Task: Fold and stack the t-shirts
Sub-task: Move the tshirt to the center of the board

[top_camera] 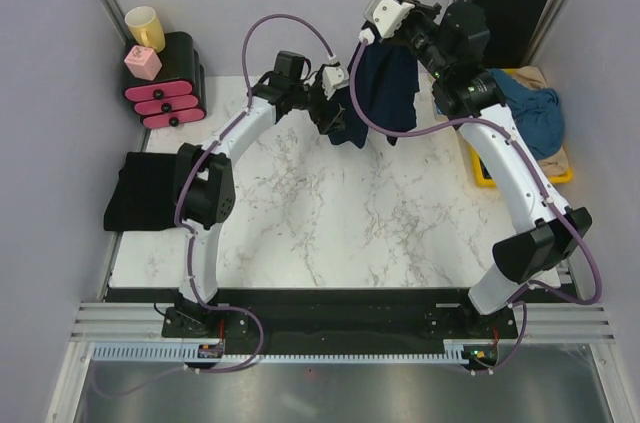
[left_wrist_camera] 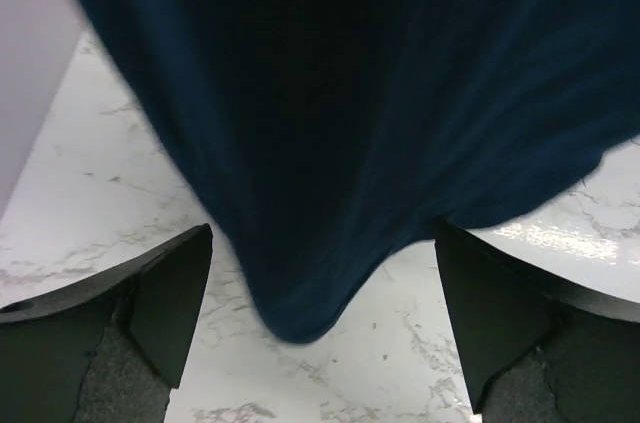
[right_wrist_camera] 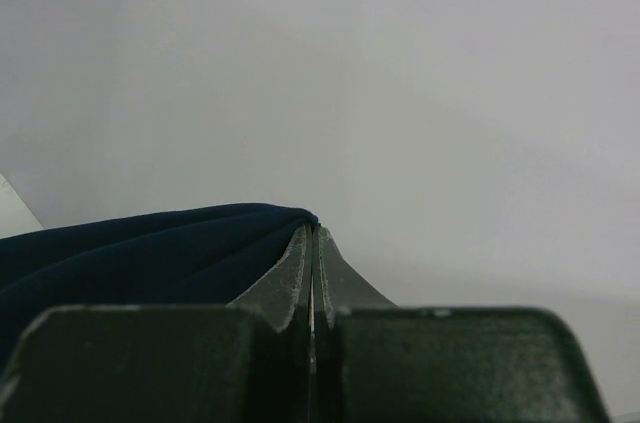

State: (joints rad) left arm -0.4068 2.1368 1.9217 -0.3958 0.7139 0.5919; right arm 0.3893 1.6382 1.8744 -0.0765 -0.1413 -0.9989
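A dark navy t-shirt hangs bunched over the back of the marble table. My right gripper is raised and shut on its top edge. In the right wrist view the cloth runs off to the left from the pinched tips of the right gripper. My left gripper sits by the shirt's lower end, open. In the left wrist view the navy cloth fills the top and its lowest corner droops between the wide-apart fingers of the left gripper, untouched by them.
A medium-blue t-shirt lies heaped in a yellow tray at the right. A black t-shirt lies at the table's left edge. A black orange-edged folder leans at the back right. Pink drawers with a yellow cup stand back left.
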